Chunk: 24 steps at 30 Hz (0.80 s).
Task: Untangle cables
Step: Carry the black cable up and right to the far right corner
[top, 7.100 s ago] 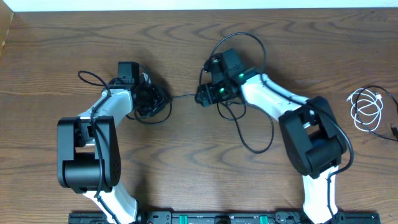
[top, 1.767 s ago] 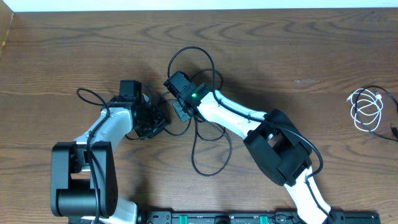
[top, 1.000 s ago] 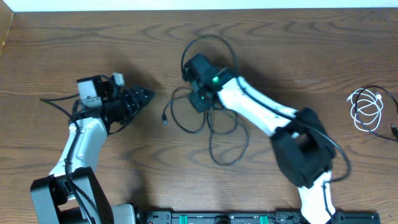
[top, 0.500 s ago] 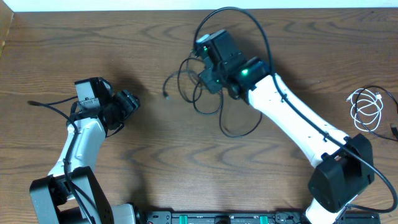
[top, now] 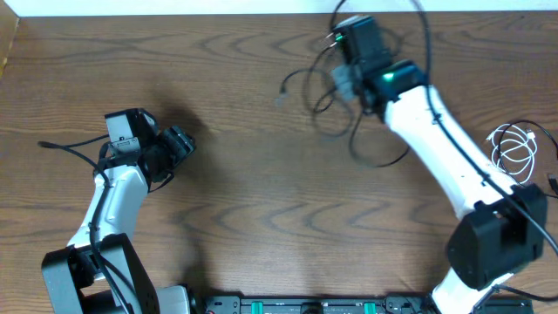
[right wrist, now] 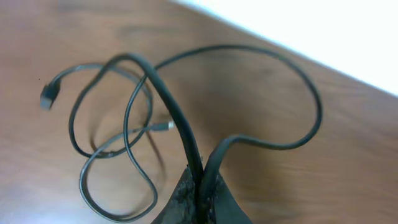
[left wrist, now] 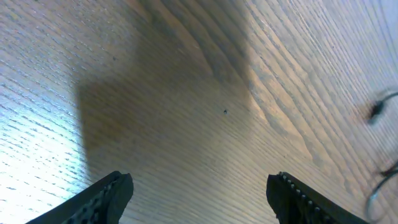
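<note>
Right hand [right wrist: 200, 183] pinched tight on black cables [right wrist: 177, 118], seemingly lifted, near the far table edge [top: 218, 16]; left hand [left wrist: 199, 190] gapes empty.

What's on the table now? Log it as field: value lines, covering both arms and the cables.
left gripper: open, empty, above bare wood on the left side of the table
right gripper: shut on black cables, near the far edge
black cables: loops crossing, one plug end loose
white cable: coiled at the right edge with a black cable across it, untouched

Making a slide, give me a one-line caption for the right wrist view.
Right end effector shut on black cables, loops spread over the table.
</note>
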Available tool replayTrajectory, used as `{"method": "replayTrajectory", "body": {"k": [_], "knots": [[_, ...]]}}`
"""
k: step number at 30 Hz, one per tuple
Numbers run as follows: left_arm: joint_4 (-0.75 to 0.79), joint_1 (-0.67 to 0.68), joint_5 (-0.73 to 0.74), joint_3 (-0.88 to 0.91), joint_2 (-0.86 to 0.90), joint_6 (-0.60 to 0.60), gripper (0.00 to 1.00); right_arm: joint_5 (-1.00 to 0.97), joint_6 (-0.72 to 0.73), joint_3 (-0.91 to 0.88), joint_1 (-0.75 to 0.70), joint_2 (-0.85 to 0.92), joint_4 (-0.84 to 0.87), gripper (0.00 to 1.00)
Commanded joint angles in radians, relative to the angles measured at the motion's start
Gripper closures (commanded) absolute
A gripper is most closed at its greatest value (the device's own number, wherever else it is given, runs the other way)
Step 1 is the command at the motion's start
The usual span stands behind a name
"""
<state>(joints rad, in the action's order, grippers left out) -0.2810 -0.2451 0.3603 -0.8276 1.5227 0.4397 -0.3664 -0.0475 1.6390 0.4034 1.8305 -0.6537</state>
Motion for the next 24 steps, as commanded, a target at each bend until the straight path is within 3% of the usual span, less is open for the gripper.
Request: {"method": "replayTrajectory", "body": {"k": [1,7,15,22,24], "knots": [[-0.001,-0.002,-0.01,0.006,0.0,-0.016,0.25,-0.176,-0.01,0.035,-0.092,-0.084,0.018,0.99],[-0.001,-0.002,-0.01,0.006,0.0,-0.016,0.25,-0.164,0.101,0.034,-0.264,-0.086,-0.01,0.99],[-0.001,-0.002,-0.01,0.006,0.0,-0.016,0.25,0.05,0.161,0.022,-0.46,-0.074,-0.05,0.99],[-0.001,-0.002,-0.01,0.006,0.0,-0.016,0.25,0.119,0.216,-0.019,-0.586,-0.074,-0.051,0.99],[-0.001,-0.002,-0.01,0.006,0.0,-0.016,0.25,0.134,0.216,-0.034,-0.612,-0.074,-0.051,0.92]]}}
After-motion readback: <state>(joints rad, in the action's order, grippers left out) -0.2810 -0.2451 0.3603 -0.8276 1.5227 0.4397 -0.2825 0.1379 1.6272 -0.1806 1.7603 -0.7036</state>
